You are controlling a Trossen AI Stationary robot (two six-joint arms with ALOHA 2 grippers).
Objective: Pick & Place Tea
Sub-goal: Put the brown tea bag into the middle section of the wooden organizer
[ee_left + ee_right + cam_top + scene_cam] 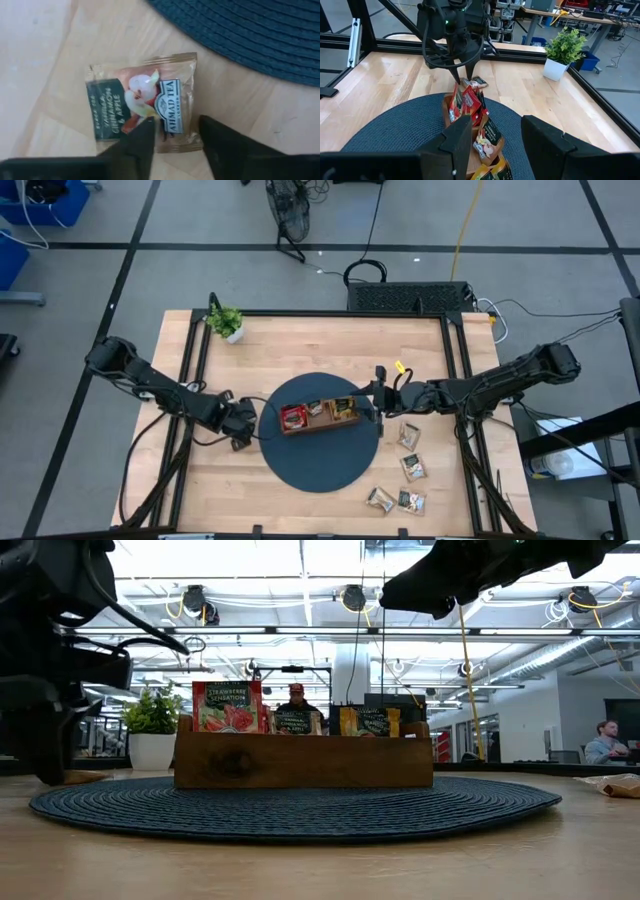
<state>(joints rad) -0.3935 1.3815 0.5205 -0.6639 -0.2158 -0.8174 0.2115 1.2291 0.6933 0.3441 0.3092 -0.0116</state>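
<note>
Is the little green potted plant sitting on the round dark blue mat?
No, the small green potted plant stands on the bare wooden table near a far corner, apart from the round dark blue woven mat.

Four loose tea sachets [404, 468] lie right of the one round mat [320, 462], one more sachet [145, 105] lies left of it, plus one wooden tray [318, 416] and one potted plant [226, 322].

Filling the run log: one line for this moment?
left gripper: open over beige sachet | right gripper: open above tray
</note>
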